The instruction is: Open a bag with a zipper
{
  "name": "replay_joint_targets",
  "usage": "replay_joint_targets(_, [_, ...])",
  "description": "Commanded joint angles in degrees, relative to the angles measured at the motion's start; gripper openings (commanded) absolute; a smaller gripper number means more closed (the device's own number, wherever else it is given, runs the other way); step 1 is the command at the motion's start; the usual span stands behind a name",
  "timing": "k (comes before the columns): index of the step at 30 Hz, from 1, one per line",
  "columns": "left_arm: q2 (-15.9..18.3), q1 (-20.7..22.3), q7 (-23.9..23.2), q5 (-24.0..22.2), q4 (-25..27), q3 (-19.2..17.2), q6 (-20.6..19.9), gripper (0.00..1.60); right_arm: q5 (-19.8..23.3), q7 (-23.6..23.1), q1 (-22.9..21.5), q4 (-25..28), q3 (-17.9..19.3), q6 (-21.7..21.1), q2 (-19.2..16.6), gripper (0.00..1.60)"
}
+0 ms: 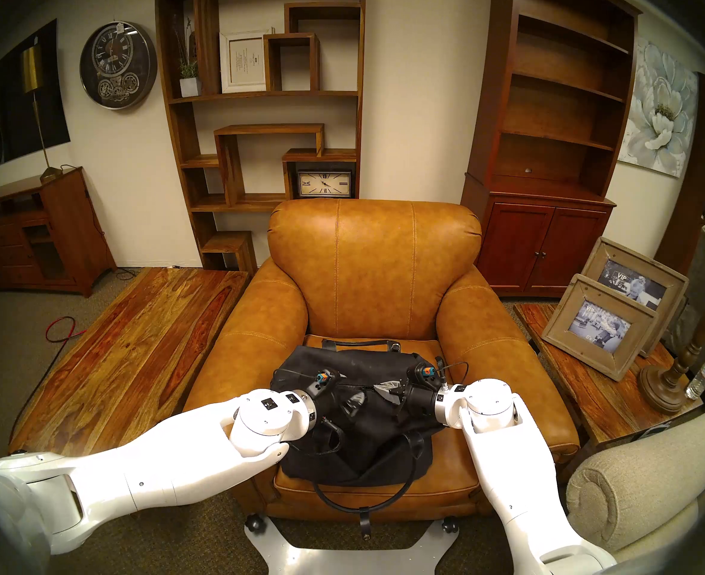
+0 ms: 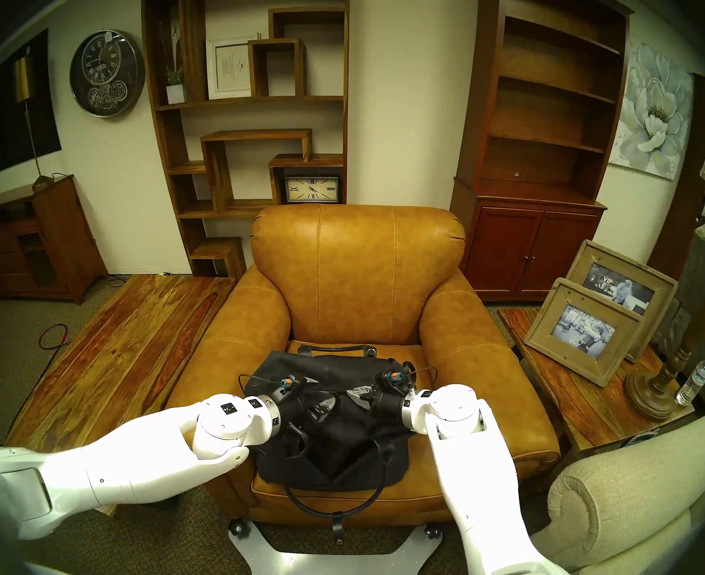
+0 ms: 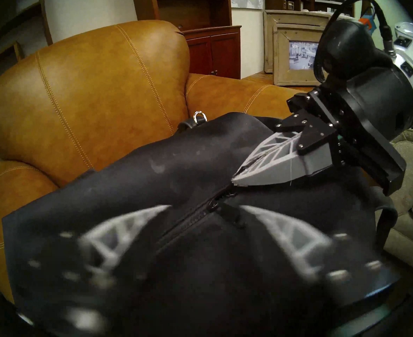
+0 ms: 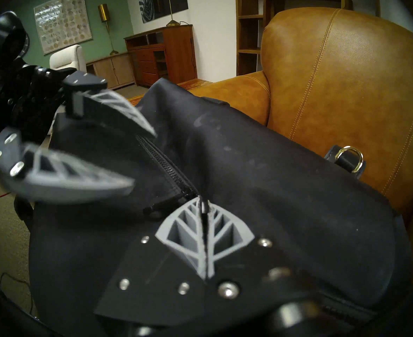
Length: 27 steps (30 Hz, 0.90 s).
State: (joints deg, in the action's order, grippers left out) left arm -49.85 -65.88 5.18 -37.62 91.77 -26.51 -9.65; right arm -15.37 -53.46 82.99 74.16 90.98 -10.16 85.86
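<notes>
Across the lower middle of the head view, the black bag (image 1: 355, 412) lies on the tan armchair (image 1: 373, 271) seat, the surface under it. Running along its top, the zipper (image 4: 170, 170) shows in the centre of the right wrist frame. The right end effector (image 4: 204, 208) has its grey fingers pressed together, clamped on the zipper pull. At that frame's left, the left end effector (image 4: 143, 159) hovers over the bag, fingers spread apart
</notes>
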Motion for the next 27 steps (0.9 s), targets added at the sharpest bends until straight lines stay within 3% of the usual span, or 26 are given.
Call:
replay_joint_targets(1, [-1.2,0.3,0.4,2.1,1.9,1.3,0.4,1.60,0.0,0.2,-0.9,0.7,0.1,0.0,0.1,0.00])
replay_joint_targets(14, [-5.7,2.1,6.0,6.9,-3.0,4.0,-1.6,1.60,0.3,-0.2,-0.5,1.6,0.1,-0.3,-0.1,0.00])
replay_joint_targets(22, [-6.0,2.4,7.7,7.4,-4.1,3.9,-1.9,1.60,0.3,-0.3,-0.2,2.1,0.1,-0.4,-0.2,0.00])
replay_joint_targets(25, [-5.6,2.4,8.0,7.5,-3.8,3.7,-1.9,1.46,0.2,-0.5,-0.3,2.0,0.1,-0.5,-0.3,0.00])
replay_joint_targets(26, [-5.1,2.3,8.0,7.3,-3.2,3.4,-2.0,1.03,0.2,-0.5,-0.3,2.0,0.1,-0.5,-0.3,0.00])
replay_joint_targets(27, [-4.8,2.2,8.0,7.2,-2.9,3.2,-2.1,0.93,0.2,-0.5,-0.3,2.0,0.1,-0.5,-0.3,0.00])
